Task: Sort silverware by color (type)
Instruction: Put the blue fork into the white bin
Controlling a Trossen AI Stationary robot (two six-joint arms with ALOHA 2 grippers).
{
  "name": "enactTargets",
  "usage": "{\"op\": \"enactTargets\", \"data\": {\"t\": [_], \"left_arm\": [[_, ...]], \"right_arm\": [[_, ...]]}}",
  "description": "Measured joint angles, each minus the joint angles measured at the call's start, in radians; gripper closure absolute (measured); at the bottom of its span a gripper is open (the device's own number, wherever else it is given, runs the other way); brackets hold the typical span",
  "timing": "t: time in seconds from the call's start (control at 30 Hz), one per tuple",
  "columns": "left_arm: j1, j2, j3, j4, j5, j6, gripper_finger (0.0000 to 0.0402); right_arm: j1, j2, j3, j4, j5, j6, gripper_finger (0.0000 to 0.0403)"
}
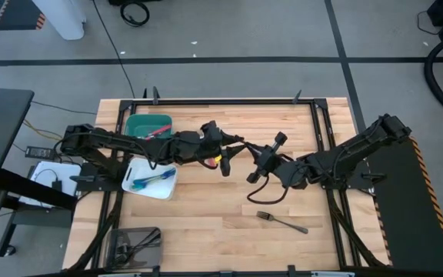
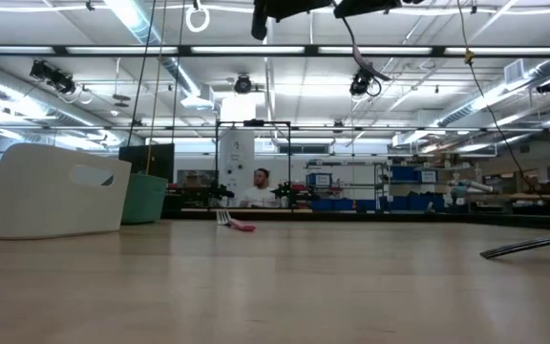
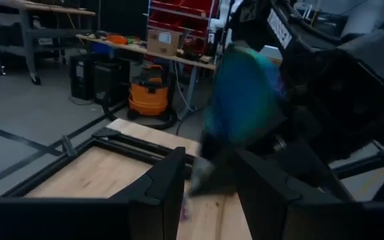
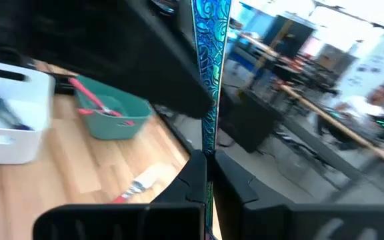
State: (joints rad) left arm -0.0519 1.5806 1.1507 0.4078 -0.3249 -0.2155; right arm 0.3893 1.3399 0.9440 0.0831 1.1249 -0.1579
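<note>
Iridescent blue patterned utensil handle [image 4: 211,40] stands pinched in right gripper [image 4: 205,167].

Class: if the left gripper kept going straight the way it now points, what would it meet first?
Probably the blue patterned utensil handle pinched in the shut right gripper; it fills the view just beyond the open left gripper, though depth is unclear.

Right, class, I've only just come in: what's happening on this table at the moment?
Two robot arms are sorting cutlery into bins. The right gripper, raised over the table's middle, is shut on a blue patterned utensil, and the open left gripper is right beside it, perhaps for a handover. Red pieces already lie in the green bin, blue ones in the white bin, dark ones in the grey bin. A red-handled fork and a dark metal fork lie loose on the table.
</note>
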Motion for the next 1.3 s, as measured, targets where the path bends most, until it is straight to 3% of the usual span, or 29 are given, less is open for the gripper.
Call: {"op": "enactTargets", "data": {"t": [0.07, 0.3, 0.63, 1.0, 1.13, 1.3], "left_arm": [[0.005, 0.000, 0.000, 0.017, 0.000, 0.002, 0.0264], [0.010, 0.000, 0.000, 0.021, 0.000, 0.071, 0.0277], [0.003, -0.001, 0.001, -0.006, 0.004, 0.116, 0.0387], [-0.007, -0.005, 0.001, -0.049, -0.011, 0.221, 0.0388], [-0.009, -0.028, 0.010, -0.165, -0.008, 0.234, 0.0386], [-0.043, -0.082, 0.083, -0.518, -0.004, 0.222, 0.0385]], "right_arm": [[0.000, 0.000, 0.000, 0.012, -0.054, -0.001, 0.0389], [0.000, 0.000, 0.000, 0.021, -0.069, -0.003, 0.0389], [-0.001, 0.000, 0.000, 0.023, -0.070, 0.005, 0.0371], [0.008, 0.000, 0.000, 0.027, -0.074, 0.004, 0.0344], [0.027, 0.000, 0.000, 0.029, -0.061, -0.020, 0.0338], [0.040, -0.001, 0.000, 0.020, -0.011, -0.029, 0.0337]]}}
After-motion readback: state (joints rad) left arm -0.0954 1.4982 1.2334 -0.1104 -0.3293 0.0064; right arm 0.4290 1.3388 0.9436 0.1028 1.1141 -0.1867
